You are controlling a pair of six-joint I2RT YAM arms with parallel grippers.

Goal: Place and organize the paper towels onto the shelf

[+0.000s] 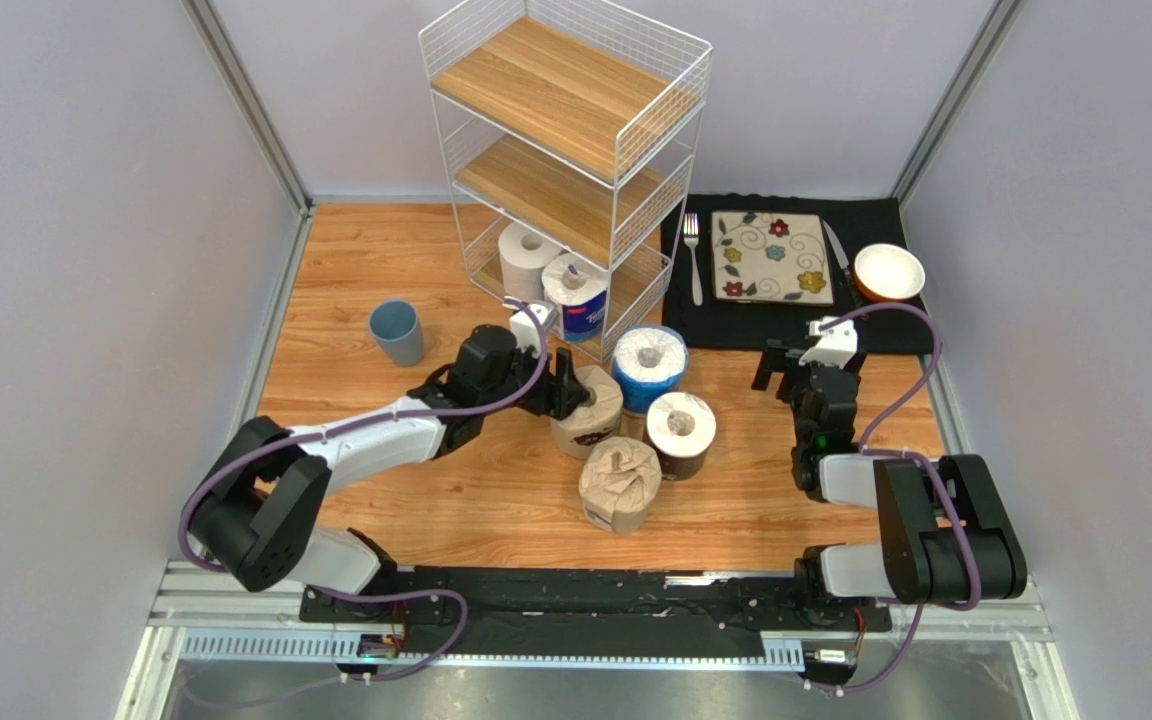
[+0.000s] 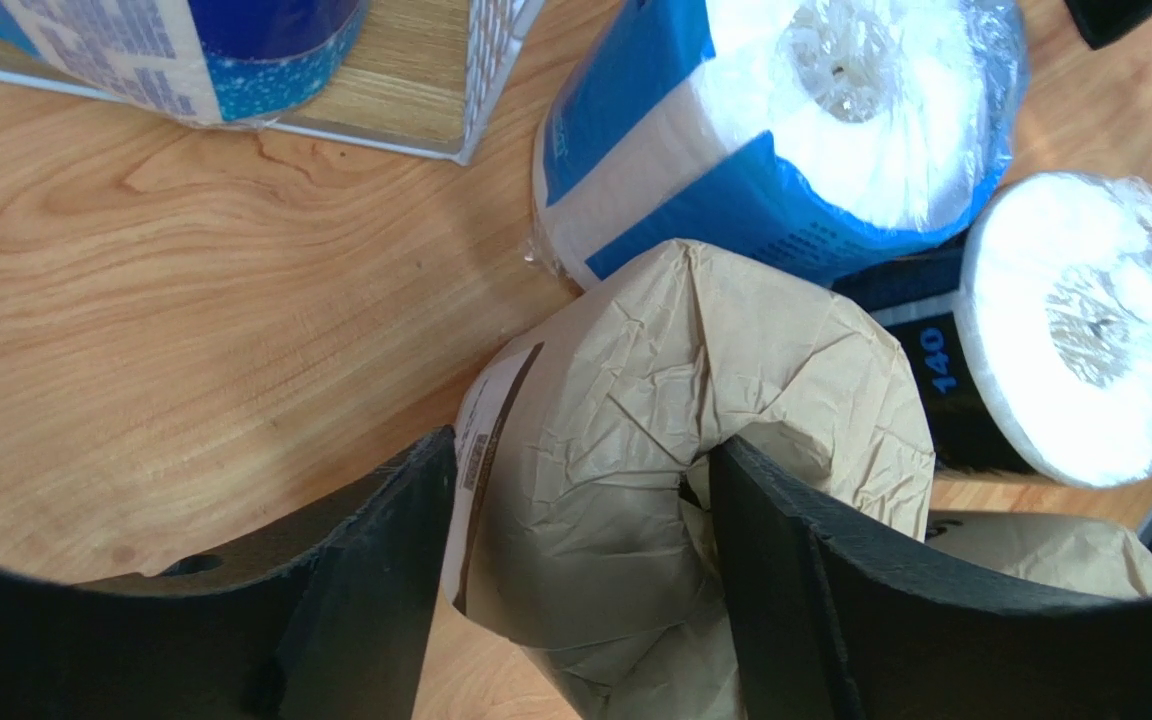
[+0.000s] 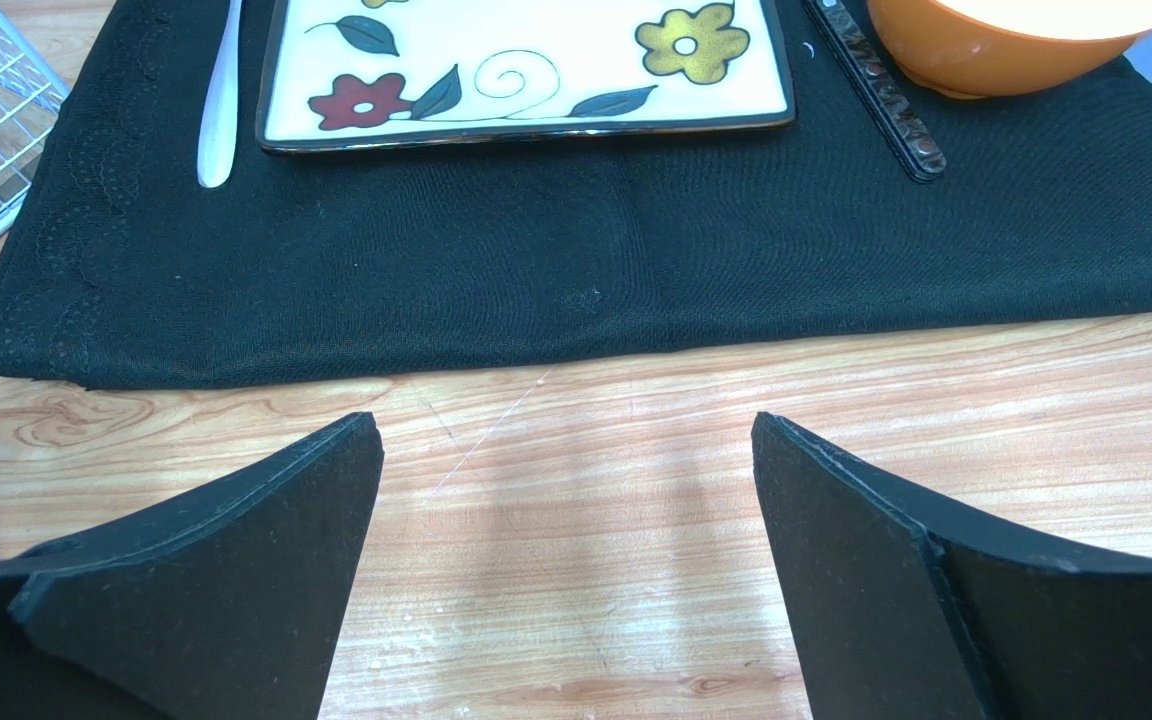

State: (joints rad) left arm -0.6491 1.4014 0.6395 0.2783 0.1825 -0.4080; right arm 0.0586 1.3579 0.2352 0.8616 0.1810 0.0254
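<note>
left tool (image 2: 582, 458) is closing on the tan roll (image 2: 642, 375): one finger is at each side of the wrapper and the paper is creased between them. That roll is standing on the counter (image 1: 387, 495) at centre of the top view, just below the shelf (image 1: 567, 135)

Crowding it:
- blue-wrapped roll (image 2: 778, 135) is sitting right up against it, upper right in the left wrist view
- dark-wrapped roll (image 2: 1048, 345) is standing just to the right
- second tan roll (image 1: 620, 483) is standing just below it in the top view
- the shelf's bottom corner is showing at the wrist frame's upper left, near the roll between the fingers

The shelf is standing at top centre. Its bottom tier is carrying the plain white roll (image 1: 527, 255) and the blue-label roll (image 1: 578, 296) side by side

right tool (image 3: 567, 435) is hanging with its jaws spread wide over bare wood, just short of the black cloth (image 3: 582, 285), right of centre in the top view. The cloth is carrying a flowered plate (image 1: 770, 257), with a fork (image 1: 692, 255) to its left, a knife (image 1: 838, 248) to its right and an orange bowl (image 1: 889, 273) furthest right. A blue cup (image 1: 397, 332) is standing alone left of the shelf, well apart from the rolls

The counter is showing light wood grain. Pale grey walls (image 1: 86, 225) are closing it in on the left, right and back
</note>
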